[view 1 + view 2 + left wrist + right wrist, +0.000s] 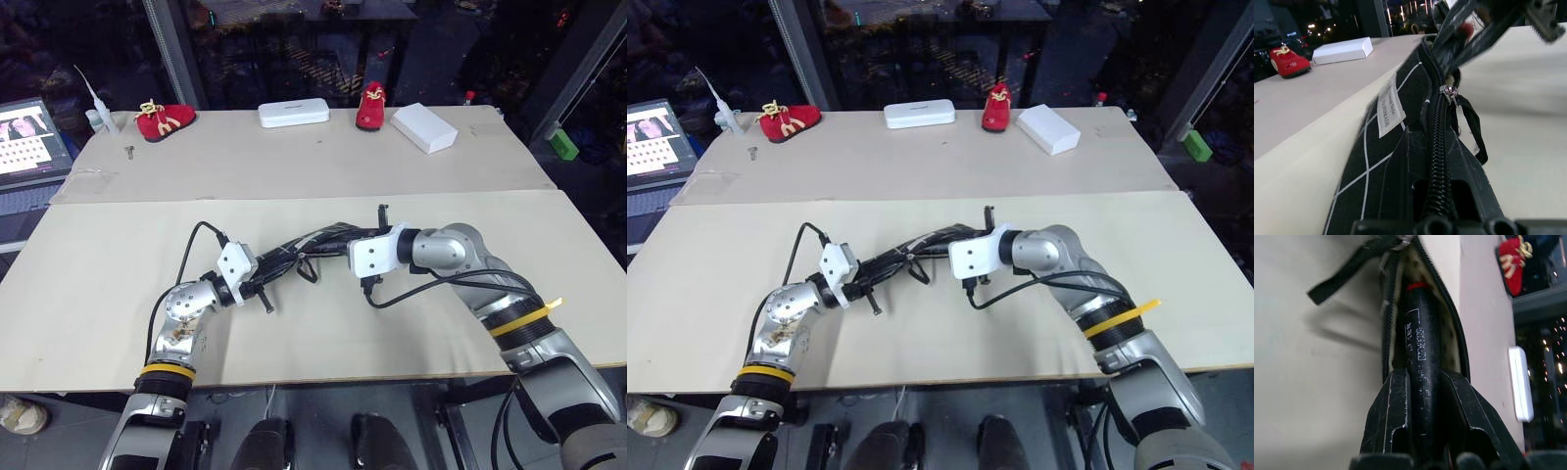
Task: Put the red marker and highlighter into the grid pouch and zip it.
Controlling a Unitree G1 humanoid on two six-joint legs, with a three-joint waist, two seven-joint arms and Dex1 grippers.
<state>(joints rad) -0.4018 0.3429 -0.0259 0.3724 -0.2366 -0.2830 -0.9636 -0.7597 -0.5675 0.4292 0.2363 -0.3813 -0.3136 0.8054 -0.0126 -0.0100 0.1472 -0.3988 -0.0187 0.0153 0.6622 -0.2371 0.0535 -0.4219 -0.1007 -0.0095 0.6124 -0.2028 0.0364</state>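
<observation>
The grid pouch (299,253), black with white lines and a white label (1388,105), is held up above the near table between my two grippers. My left gripper (265,282) is shut on its near end. The zipper slider (1449,92) and its black pull loop (1471,128) sit partway along, and the far part of the mouth is open. My right gripper (1422,396) is shut on the red marker (1418,352), whose dark barrel with a red band points into that open mouth (1449,333). The highlighter is out of view.
On the far table stand two red baby shoes (162,119) (371,106), a white plastic case (293,114) and a white box (424,127). A laptop (29,137) sits at the far left, a green block (562,145) beyond the right edge.
</observation>
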